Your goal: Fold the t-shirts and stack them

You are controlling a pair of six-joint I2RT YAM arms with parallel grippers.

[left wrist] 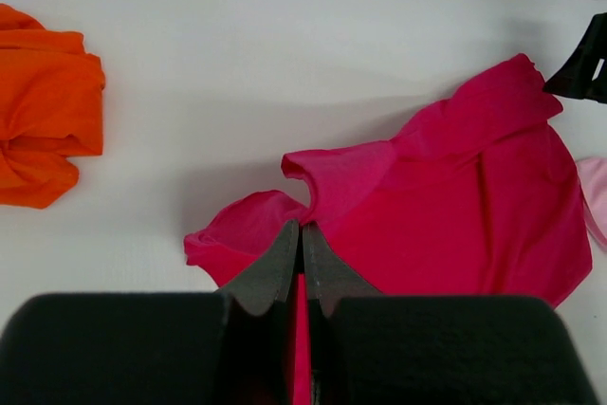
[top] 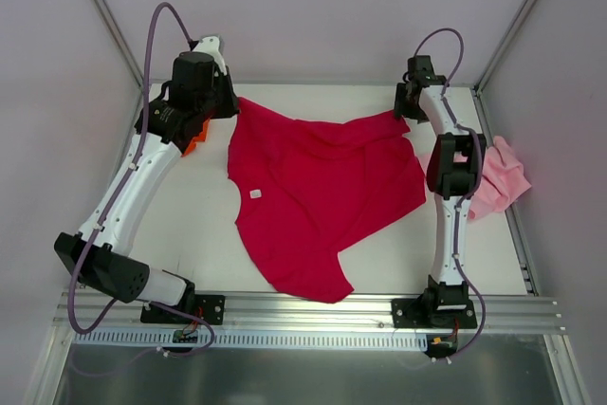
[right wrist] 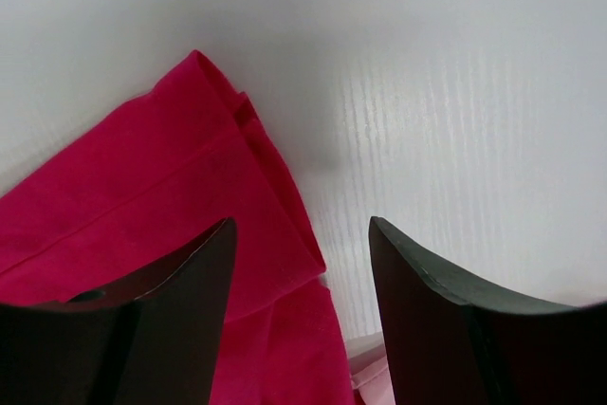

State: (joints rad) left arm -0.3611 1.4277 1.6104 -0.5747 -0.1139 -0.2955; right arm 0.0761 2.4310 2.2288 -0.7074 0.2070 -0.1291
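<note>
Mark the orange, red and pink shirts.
orange shirt [left wrist: 47, 111]: left wrist view, middle of the bunch.
red shirt [top: 322, 196]: top view, middle of the cloth.
pink shirt [top: 503, 182]: top view, middle of the heap.

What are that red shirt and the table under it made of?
The crimson t-shirt looks like soft matte knit cloth, perhaps cotton: it creases and shows stitched hems. The table looks like smooth white board, perhaps laminate, faintly ribbed.

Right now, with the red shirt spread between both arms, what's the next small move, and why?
Probably open the left gripper. It is shut on a bunched corner of the red t-shirt, while the right gripper stands open over another edge, holding nothing. The shirt lies mostly spread, so releasing that corner should let it settle flat for folding.
</note>
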